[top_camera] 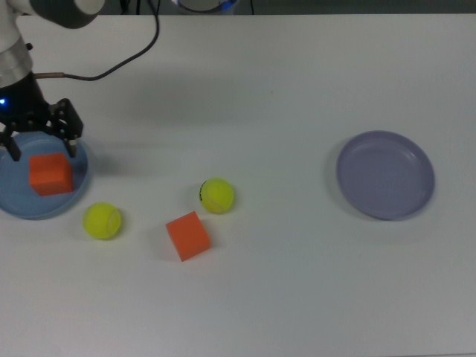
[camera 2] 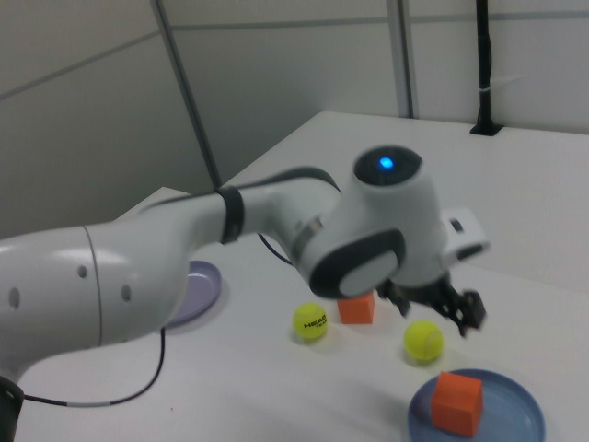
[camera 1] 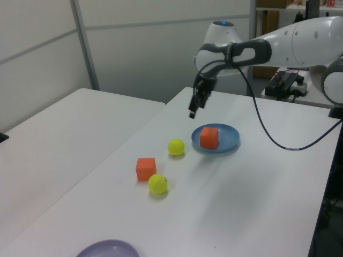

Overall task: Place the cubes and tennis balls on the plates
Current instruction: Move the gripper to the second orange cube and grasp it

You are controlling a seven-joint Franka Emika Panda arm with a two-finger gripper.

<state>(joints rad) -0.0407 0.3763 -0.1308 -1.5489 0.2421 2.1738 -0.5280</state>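
Landmark: blue plate (top_camera: 82,182). One orange cube (top_camera: 50,173) sits flat on it, nothing touching it. End effector (top_camera: 41,145) hangs above the plate's far rim in the top view, fingers spread apart and empty; left view shows it well clear of the cube. Off the plate: plain tennis ball (top_camera: 102,221) just beside its rim on the desk (top_camera: 282,89), marked tennis ball (top_camera: 217,195) farther out, second orange cube (top_camera: 187,236) near that ball. Lavender plate (top_camera: 385,175) is well apart from the blue plate, empty. Step in hand, I'd say: go for the next item, likely the second orange cube. Doing it well: centre the fingers over the cube, descend vertically so it doesn't shift, close across two opposite faces, and lift clear of the plate rim before traversing.
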